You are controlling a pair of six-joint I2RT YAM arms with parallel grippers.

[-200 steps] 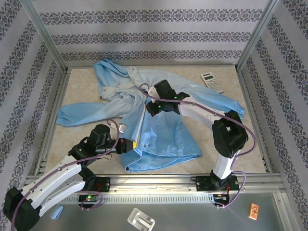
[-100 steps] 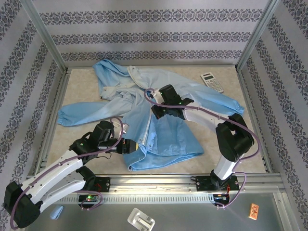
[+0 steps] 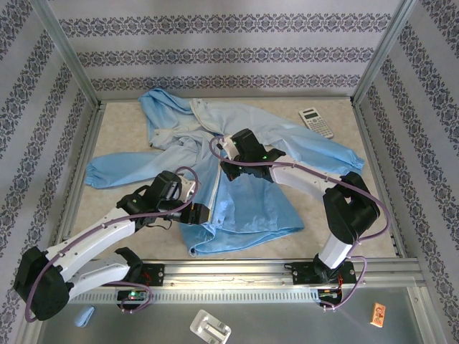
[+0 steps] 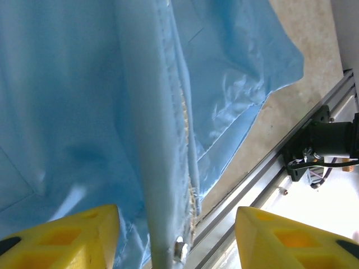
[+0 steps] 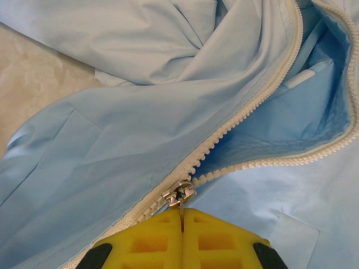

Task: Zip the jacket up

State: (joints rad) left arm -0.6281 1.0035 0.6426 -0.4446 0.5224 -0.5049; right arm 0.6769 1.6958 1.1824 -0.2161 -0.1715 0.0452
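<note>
Top view, jacket: the light-blue jacket (image 3: 251, 201) is spread flat in the middle of the table (image 3: 118, 136), with its hood laid at the far side.
Top view, left gripper: the left gripper (image 3: 203, 213) is held low by the near hem, just beside the white zipper (image 3: 214, 190).
Top view, right gripper: the right gripper (image 3: 226, 170) is set on the zipper, about halfway up the jacket.
Top view, calculator: a calculator (image 3: 316, 122) is laid at the far right, near a sleeve but not touching it.
Left wrist view, left gripper: the yellow fingers (image 4: 61, 230) of the left gripper (image 4: 176, 224) are spread wide and nothing is pinched. The white zipper strip is seen running between them.
Left wrist view, rail: a metal rail (image 4: 269, 174) is seen past the hem.
Right wrist view, right gripper: the yellow fingers (image 5: 224, 235) of the right gripper (image 5: 182, 216) are pressed together, and the thin tab of the zipper pull (image 5: 178, 196) is pinched between them.
Right wrist view, zipper: the teeth are joined below the pull and are split apart above it.
</note>
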